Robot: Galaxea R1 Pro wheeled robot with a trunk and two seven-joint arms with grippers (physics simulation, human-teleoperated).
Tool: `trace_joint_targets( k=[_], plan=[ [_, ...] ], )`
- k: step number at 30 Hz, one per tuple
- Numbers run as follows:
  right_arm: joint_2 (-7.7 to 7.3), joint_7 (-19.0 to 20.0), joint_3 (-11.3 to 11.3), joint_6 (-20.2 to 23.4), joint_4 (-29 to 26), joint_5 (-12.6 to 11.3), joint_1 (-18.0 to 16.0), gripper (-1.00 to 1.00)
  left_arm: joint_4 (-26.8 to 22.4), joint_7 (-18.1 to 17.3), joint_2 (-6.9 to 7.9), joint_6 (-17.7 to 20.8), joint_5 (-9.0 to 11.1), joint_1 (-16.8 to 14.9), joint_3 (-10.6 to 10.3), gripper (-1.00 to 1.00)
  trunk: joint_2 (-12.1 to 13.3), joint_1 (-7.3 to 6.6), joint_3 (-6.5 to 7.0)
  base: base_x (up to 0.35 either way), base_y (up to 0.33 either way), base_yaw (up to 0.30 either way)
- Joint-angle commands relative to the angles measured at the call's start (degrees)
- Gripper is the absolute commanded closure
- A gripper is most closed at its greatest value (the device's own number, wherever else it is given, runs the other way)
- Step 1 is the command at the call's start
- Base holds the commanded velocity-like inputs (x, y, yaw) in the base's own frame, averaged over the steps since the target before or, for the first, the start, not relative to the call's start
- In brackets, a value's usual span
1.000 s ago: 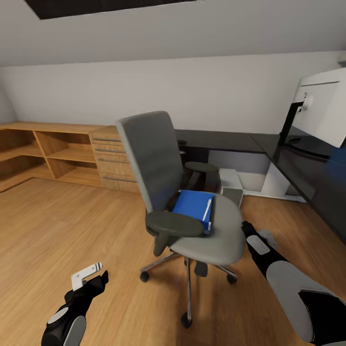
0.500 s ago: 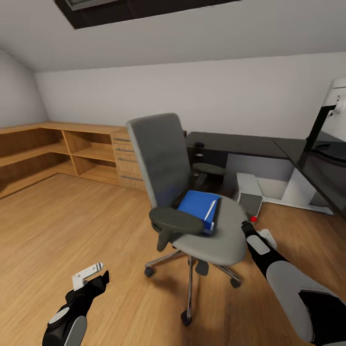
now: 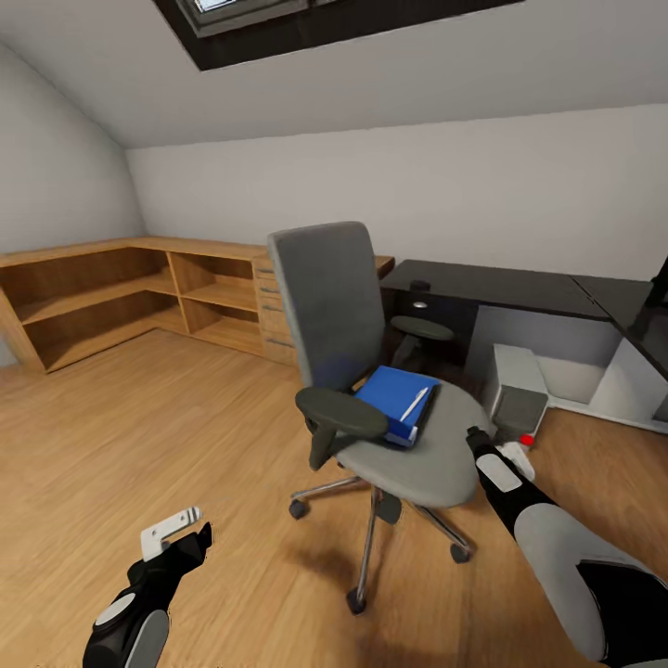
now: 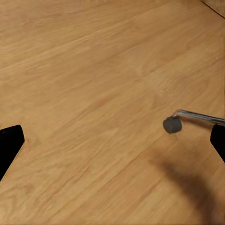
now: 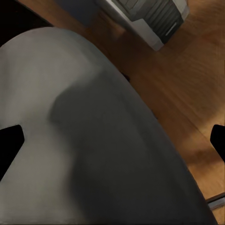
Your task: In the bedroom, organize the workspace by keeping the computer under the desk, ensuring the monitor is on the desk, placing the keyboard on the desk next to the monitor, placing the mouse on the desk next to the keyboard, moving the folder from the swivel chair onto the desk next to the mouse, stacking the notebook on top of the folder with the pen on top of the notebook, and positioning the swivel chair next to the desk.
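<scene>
Both grippers stood wide open and held nothing. On the left wrist camera, the left gripper [image 4: 112, 140] showed its dark fingertips [image 4: 9, 145] far apart at the picture's two edges, with bare wooden floor [image 4: 93, 70] between them and one castor [image 4: 172, 124] of the chair's metal base beyond. From the head camera that left gripper [image 3: 176, 538] hung low over the floor, well apart from the swivel chair [image 3: 371, 371].

On its own wrist camera the right gripper [image 5: 112, 140] had its fingertips [image 5: 8, 143] equally spread, looking across the grey seat cushion [image 5: 93, 140]. Past the seat's edge lay the light-grey computer [image 5: 150, 18] on the floor. In the head view the right gripper [image 3: 496, 459] sat just beside the seat's front edge, on the side toward the computer [image 3: 518, 390].

On the seat rested the blue folder [image 3: 390, 394]. A dark grey notebook [image 3: 429, 408] lay underneath it, showing along the folder's edge, and the pale pen [image 3: 415, 404] lay on top.

Behind the chair ran the black-topped desk [image 3: 501, 283], with the computer standing under it. Light wooden low cabinets [image 3: 139, 297] lined the wall at the left beneath the sloped ceiling and skylight [image 3: 278, 23].
</scene>
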Motion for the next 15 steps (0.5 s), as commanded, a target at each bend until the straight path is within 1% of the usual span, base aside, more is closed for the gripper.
trace_joint_targets(
  k=[1,12,15],
  plan=[
    [0.01,-0.1,0.1,-0.2,-0.1,-0.8,0.0,-1.00,-0.1,0.4,-0.03,0.2,0.6,0.0,0.0,-1.00,0.0,-0.01,0.00,0.000,0.000,0.238],
    [0.01,-0.1,0.1,-0.2,-0.1,-0.7,0.0,-1.00,-0.1,0.5,-0.12,0.1,0.6,0.0,-0.1,-1.00,0.0,-0.01,0.54,0.000,0.000,0.238],
    [-0.03,-0.1,0.1,-0.2,-0.1,-0.7,0.0,-1.00,-0.1,0.5,-0.12,0.2,0.6,0.0,-0.1,-1.00,0.0,-0.09,1.32,0.000,0.000,0.222]
  ],
)
